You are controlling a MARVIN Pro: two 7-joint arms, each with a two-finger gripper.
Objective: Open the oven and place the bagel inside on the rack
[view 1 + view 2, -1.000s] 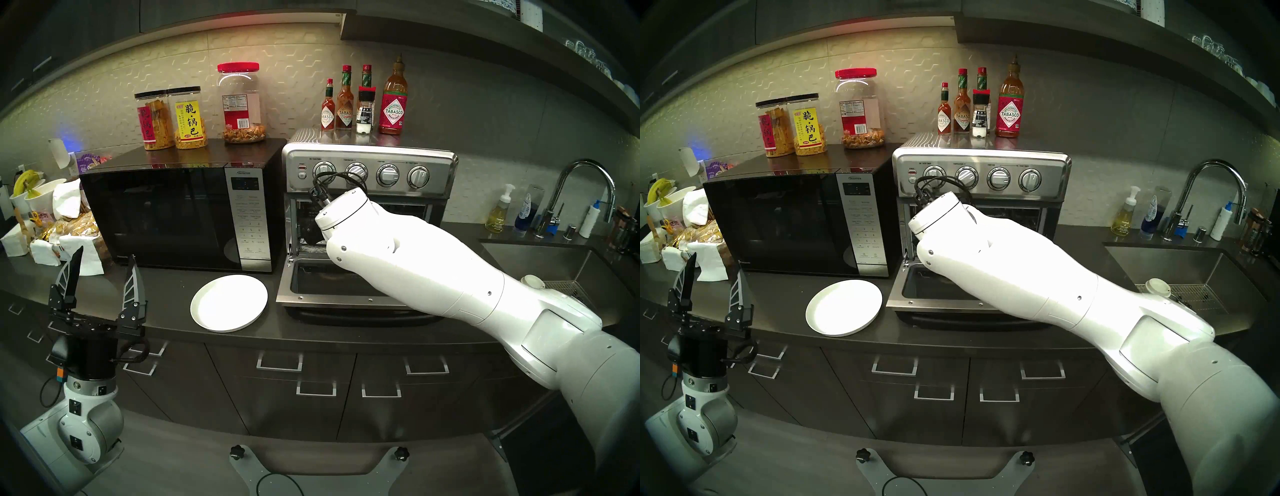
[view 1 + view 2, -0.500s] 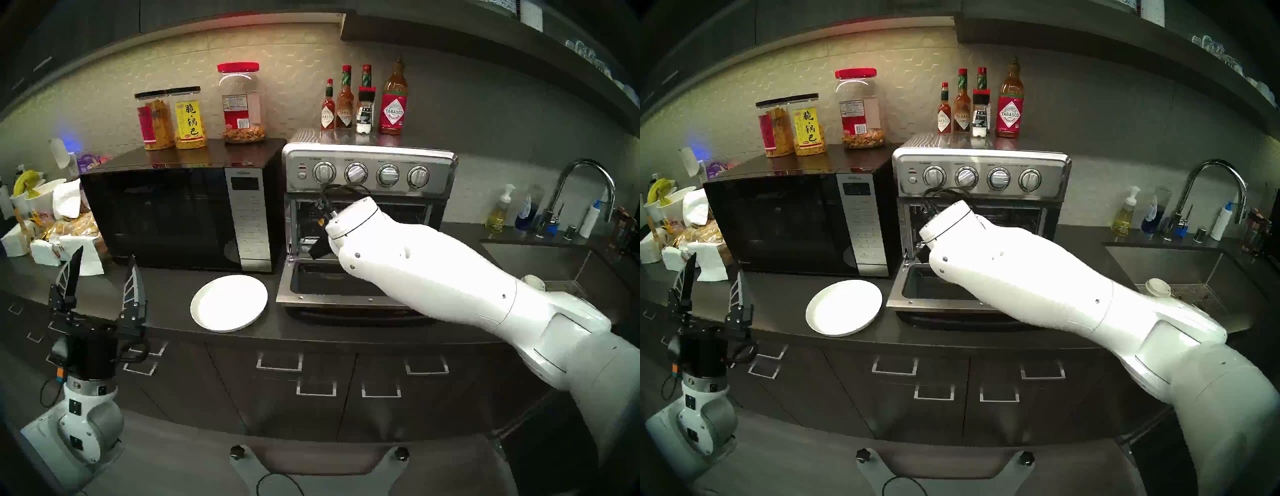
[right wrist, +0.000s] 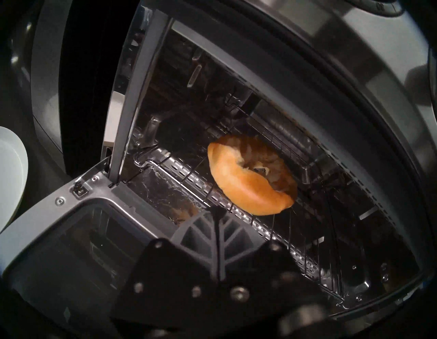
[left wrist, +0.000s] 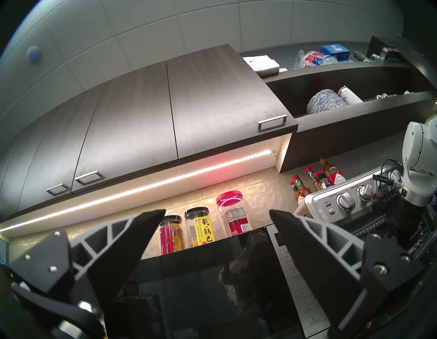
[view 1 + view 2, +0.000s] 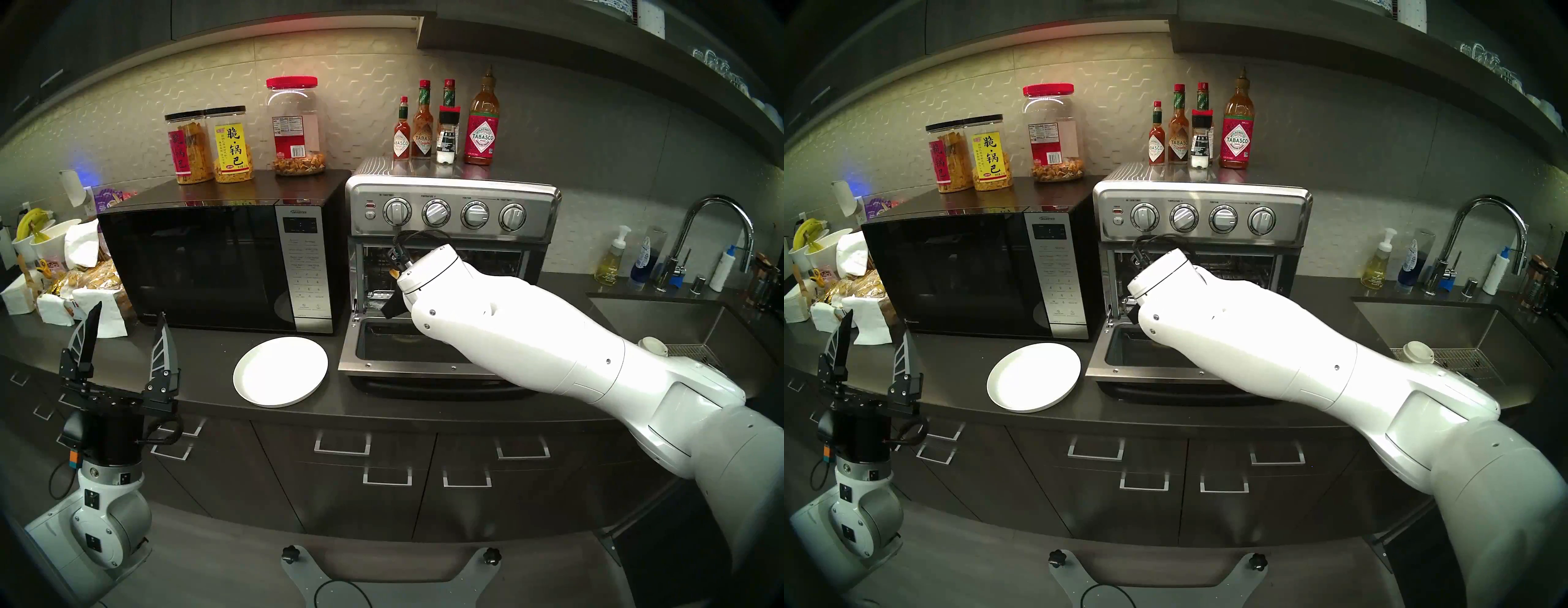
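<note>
The stainless oven [image 5: 452,212] stands with its door [image 5: 407,352] folded down flat. In the right wrist view a golden-brown bagel [image 3: 250,180] lies on the wire rack [image 3: 305,239] inside the cavity, crust side up. My right gripper [image 3: 216,215] is shut and empty, its tips just short of the bagel and over the rack's front edge. In the head views my right wrist [image 5: 428,271] hides the gripper and the bagel. My left gripper [image 5: 129,312] is open and empty, pointing up at the counter's front left, far from the oven.
An empty white plate [image 5: 281,371] sits on the counter beside the door. A black microwave [image 5: 203,263] with snack jars on top stands left of the oven. Sauce bottles [image 5: 445,127] stand on the oven. The sink [image 5: 662,322] and faucet are at the right.
My right wrist has drawn back a little from the oven's mouth, down and to the right. The right gripper's jaws have come together. The left arm has not moved.
</note>
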